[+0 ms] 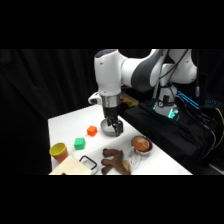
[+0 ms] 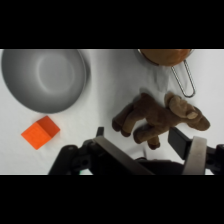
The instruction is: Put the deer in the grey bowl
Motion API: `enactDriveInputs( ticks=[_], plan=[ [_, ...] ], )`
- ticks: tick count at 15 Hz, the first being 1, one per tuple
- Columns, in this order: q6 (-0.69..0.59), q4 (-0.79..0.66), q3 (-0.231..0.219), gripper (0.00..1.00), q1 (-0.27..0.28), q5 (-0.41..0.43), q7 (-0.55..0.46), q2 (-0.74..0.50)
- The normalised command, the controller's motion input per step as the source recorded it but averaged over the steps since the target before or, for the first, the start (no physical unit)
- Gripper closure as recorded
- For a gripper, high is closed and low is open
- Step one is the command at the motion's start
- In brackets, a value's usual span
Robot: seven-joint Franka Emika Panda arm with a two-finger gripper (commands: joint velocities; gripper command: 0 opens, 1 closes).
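Observation:
The deer (image 1: pixel 115 161) is a dark brown plush lying on the white table near its front edge. In the wrist view the deer (image 2: pixel 160 117) sprawls at the centre right, limbs spread, just beyond my fingertips. The grey bowl (image 1: pixel 106 131) stands further back, partly hidden behind my gripper (image 1: pixel 113 127). Seen from the wrist, the grey bowl (image 2: pixel 45 77) is at the upper left with nothing in it. My gripper (image 2: pixel 140 139) hangs above the table, open and holding nothing.
An orange block (image 1: pixel 92 131) (image 2: pixel 40 132) lies beside the bowl. A green block (image 1: pixel 79 143) and a yellow cup (image 1: pixel 59 151) sit to the left. A shiny handled cup (image 1: pixel 141 145) (image 2: pixel 165 56) with brown inside stands right of the deer. A wooden board (image 1: pixel 75 168) lies at the front left.

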Motion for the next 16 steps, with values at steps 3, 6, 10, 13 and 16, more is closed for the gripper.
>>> enactDriveInputs(
  ticks=[3,6,10,13,16],
  plan=[
    [0.20,0.28,-0.025,0.00,0.104,-0.054,0.34,0.35],
    [0.17,0.36,-0.064,0.00,0.114,-0.039,0.27,0.41],
    [0.10,0.39,-0.098,0.00,0.118,-0.001,0.16,0.40],
    [0.08,0.28,-0.114,0.00,0.108,0.037,0.10,0.32],
    [0.11,0.15,-0.121,0.00,0.099,0.043,0.07,0.23]
  ],
)
